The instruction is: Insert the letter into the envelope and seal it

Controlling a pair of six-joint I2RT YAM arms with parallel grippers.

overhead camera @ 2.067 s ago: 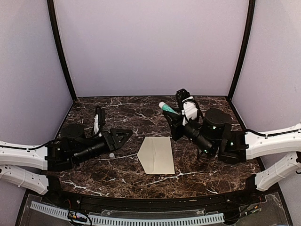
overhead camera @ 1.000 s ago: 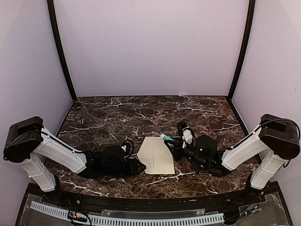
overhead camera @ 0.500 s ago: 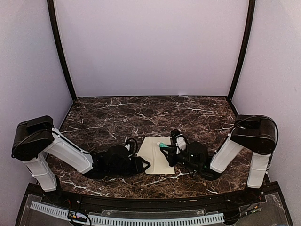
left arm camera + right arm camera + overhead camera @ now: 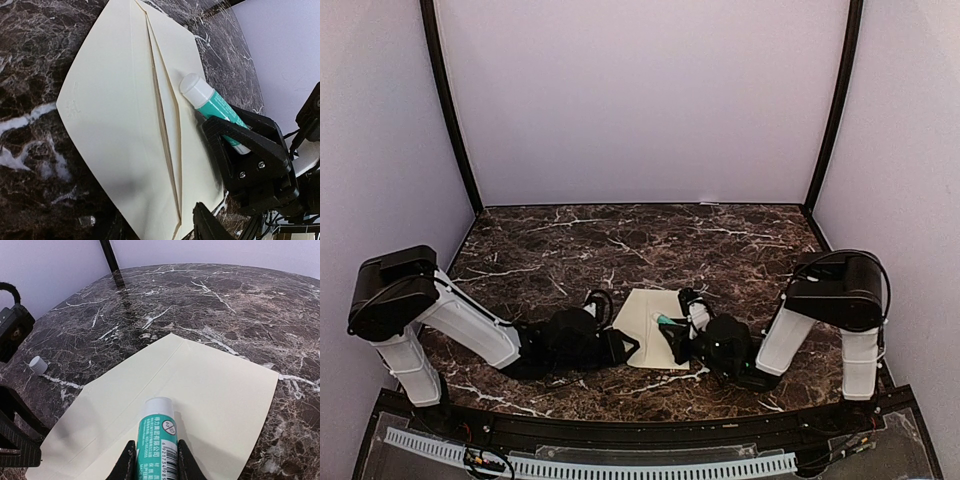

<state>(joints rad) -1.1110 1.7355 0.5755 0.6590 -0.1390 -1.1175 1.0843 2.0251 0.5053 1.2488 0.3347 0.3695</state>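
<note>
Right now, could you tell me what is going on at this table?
The right gripper holds an uncapped glue stick, its tip low over the envelope, near the pocket's mouth. The envelope lies flat on the table, its pointed flap open toward the left arm. The left gripper sits at the envelope's near-left edge; whether it pinches the paper is unclear. The cap lies loose on the table. No separate letter shows, so it may be inside. Sealing is not yet done.

The right gripper (image 4: 231,131) holds a teal glue stick (image 4: 212,104), white tip on the cream envelope (image 4: 115,125).
</note>
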